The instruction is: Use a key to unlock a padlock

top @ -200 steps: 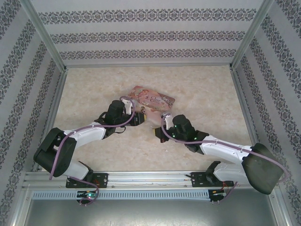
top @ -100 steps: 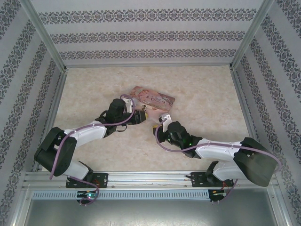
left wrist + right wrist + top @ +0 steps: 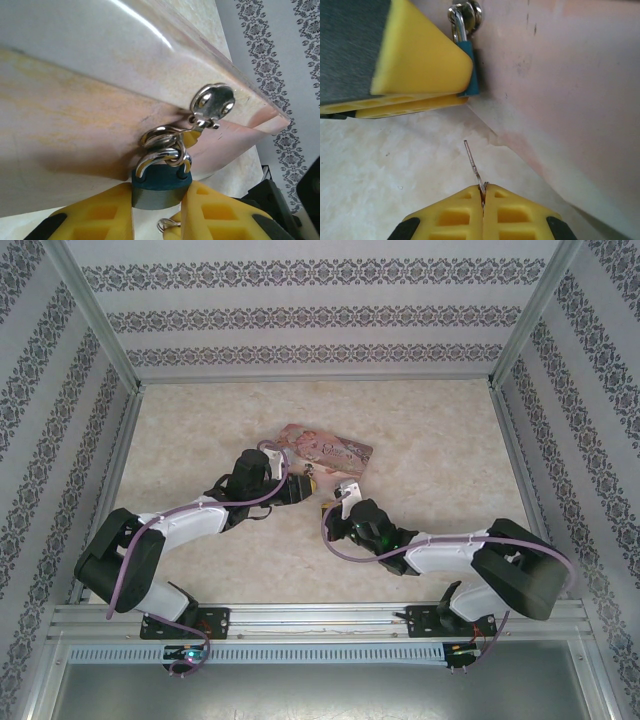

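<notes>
Padlock (image 3: 160, 181), lower centre: clamped in left tool (image 3: 159, 197), shackle through pink tin (image 3: 75, 105) clasp. Right tool (image 3: 483, 197), bottom centre: pinching key (image 3: 472, 161).

Your counter (image 3: 430, 430) is a pale cream, marbled surface, closed in by patterned walls on the left, right and far sides. Near its middle, slightly left, you have a pink illustrated tin (image 3: 325, 448) lying on it.
</notes>
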Controlling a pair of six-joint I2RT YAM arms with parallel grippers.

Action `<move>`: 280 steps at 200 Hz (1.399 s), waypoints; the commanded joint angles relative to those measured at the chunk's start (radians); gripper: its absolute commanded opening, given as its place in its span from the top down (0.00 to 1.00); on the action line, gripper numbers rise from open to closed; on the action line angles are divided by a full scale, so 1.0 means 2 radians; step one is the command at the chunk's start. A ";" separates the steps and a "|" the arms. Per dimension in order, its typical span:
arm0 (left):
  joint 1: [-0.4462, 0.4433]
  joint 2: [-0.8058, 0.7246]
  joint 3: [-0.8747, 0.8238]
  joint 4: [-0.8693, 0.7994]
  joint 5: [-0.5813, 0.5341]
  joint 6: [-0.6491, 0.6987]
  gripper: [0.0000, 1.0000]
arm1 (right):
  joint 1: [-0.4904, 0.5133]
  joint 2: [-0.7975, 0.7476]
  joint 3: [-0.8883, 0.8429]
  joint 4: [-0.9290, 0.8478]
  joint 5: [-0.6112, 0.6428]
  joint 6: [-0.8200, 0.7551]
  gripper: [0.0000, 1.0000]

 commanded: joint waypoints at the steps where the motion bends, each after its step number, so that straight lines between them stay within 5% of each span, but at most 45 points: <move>1: -0.008 0.001 0.020 0.019 0.006 -0.003 0.75 | 0.008 0.014 0.016 0.035 0.016 0.011 1.00; 280: -0.008 0.005 0.017 0.024 0.006 -0.005 0.75 | 0.008 0.043 0.022 0.082 0.052 0.029 1.00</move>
